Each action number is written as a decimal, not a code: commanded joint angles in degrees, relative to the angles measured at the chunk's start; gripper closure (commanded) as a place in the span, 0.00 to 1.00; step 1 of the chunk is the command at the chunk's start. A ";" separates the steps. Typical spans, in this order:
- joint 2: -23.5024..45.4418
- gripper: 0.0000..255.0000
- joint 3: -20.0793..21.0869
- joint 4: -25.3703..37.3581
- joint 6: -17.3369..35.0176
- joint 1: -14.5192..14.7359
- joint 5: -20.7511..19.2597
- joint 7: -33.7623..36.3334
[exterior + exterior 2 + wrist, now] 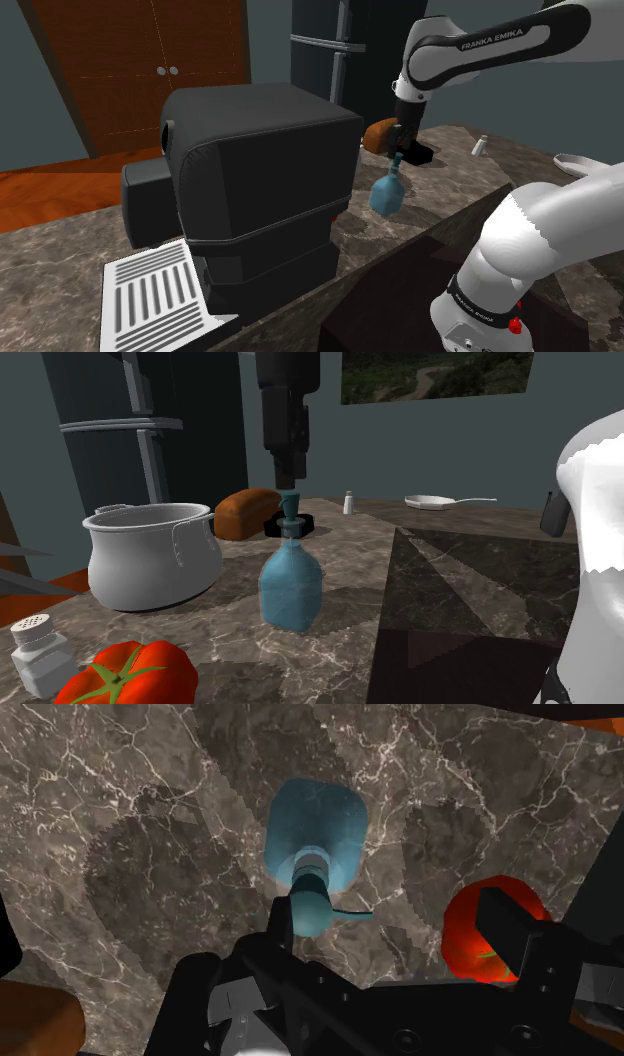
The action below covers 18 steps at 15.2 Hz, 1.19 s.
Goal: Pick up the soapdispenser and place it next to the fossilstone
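gripper (287, 474) above blue soap dispenser (291, 580) on marble counter (450, 582)
fingers (505, 929) spread apart, pump head (312, 909) just beside one finger, not clasped

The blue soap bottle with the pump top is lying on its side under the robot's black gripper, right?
Not quite. The blue soap bottle with the pump top is standing upright, not lying on its side, on the brown marble counter under the robot's black gripper. The second exterior view shows it.
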 commanded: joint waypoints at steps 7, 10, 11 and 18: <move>4.43 0.00 -3.32 -2.45 8.43 -1.00 -1.78 -2.14; 5.42 0.00 -3.76 -3.79 10.76 -1.07 -2.05 -2.12; 5.43 0.00 -3.76 -3.78 10.77 -1.07 -2.05 -2.12; 5.43 1.00 -3.76 -3.78 10.76 -1.07 -2.04 -2.12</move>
